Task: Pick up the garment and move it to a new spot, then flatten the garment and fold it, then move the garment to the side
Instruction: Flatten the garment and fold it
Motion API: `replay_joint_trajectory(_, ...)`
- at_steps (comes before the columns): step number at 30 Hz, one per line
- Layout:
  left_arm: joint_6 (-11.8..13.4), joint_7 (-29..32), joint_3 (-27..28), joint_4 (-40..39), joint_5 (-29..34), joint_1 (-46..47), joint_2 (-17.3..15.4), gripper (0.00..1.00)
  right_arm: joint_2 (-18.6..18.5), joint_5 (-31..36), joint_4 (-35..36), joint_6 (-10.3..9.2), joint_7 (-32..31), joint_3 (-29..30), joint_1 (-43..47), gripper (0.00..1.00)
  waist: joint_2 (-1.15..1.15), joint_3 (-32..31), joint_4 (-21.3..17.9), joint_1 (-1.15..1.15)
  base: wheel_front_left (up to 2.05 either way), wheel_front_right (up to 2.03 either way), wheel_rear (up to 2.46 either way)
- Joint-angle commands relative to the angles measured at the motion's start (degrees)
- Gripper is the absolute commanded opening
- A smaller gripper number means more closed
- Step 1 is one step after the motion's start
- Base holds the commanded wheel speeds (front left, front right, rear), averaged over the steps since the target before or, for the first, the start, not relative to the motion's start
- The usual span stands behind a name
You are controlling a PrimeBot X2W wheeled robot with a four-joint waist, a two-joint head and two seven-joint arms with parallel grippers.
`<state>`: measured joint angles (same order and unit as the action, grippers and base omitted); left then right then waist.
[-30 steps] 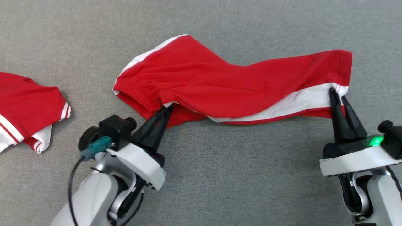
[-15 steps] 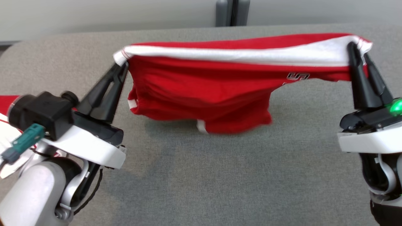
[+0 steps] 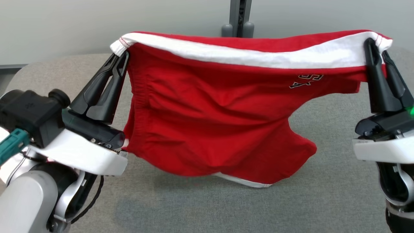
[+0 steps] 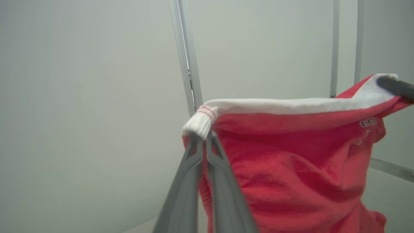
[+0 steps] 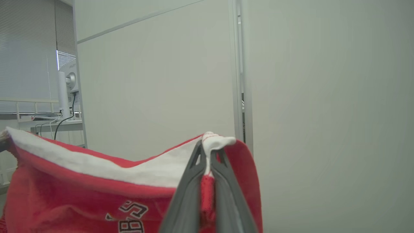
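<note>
The garment (image 3: 210, 110) is up off the grey bench (image 3: 207, 207), strung between your two arms like washing on a line, white stripe (image 3: 245, 55) along the top edge. Your left fingers (image 3: 97, 94) are clenched on the gathered corner at one end of that stripe, and your right fingers (image 3: 376, 87) are clenched on the corner at the other end. Both have only a thin bite of cloth.

By my reading, this is the carry to the new spot. Move both arms at one pace and hold the gap between them. Any wider and you pull cloth out of those small pinches. Any narrower and the top edge sags, bunching the middle.

Watch the bottom: the red belly hangs low, and its white-edged hem (image 3: 245, 183) sits right at the bench. I cannot tell whether it touches. Raise it a little so it does not catch and roll under.

When you set down, let that low hem land first, then draw the top edge away over it so the cloth pays out flat. Open the fingers only once the stripe lies on the bench.
</note>
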<state>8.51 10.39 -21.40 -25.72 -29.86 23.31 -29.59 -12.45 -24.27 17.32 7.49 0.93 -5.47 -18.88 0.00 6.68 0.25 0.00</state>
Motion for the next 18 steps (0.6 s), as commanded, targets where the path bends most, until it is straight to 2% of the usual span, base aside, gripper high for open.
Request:
replay_joint_trajectory(1,-0.1,-0.3,0.5,1.3,-1.1,1.1,0.7,0.00,0.1,0.0,-1.6,0.01,0.2,-0.3,-1.5,0.00,0.00,0.9,-0.4,0.00,0.00,0.00,0.00)
replay_joint_trajectory(3,-0.3,-0.4,0.8,2.3,-1.3,2.0,0.7,0.00,-0.2,0.2,-2.8,0.01,0.5,-0.5,-2.6,0.00,0.00,1.1,-0.5,0.00,0.00,0.00,0.00)
replay_joint_trajectory(7,-2.1,-0.8,1.4,9.2,-5.1,6.8,3.3,0.00,-1.9,2.3,-9.6,0.01,2.3,-1.7,-9.3,0.00,0.00,3.1,-1.0,0.00,0.00,0.00,0.00)
replay_joint_trajectory(13,-5.3,-0.8,1.2,26.9,-7.3,21.0,7.8,0.00,-3.0,6.3,-24.7,0.01,6.3,-5.2,-24.9,0.00,0.00,7.3,-1.3,0.00,0.00,0.00,0.00)
replay_joint_trajectory(18,-7.3,-2.3,0.3,43.5,-6.1,34.9,11.6,0.00,-1.5,6.8,-38.8,0.01,9.6,-9.0,-39.1,0.00,0.00,11.3,-1.6,0.00,0.00,0.00,0.00)
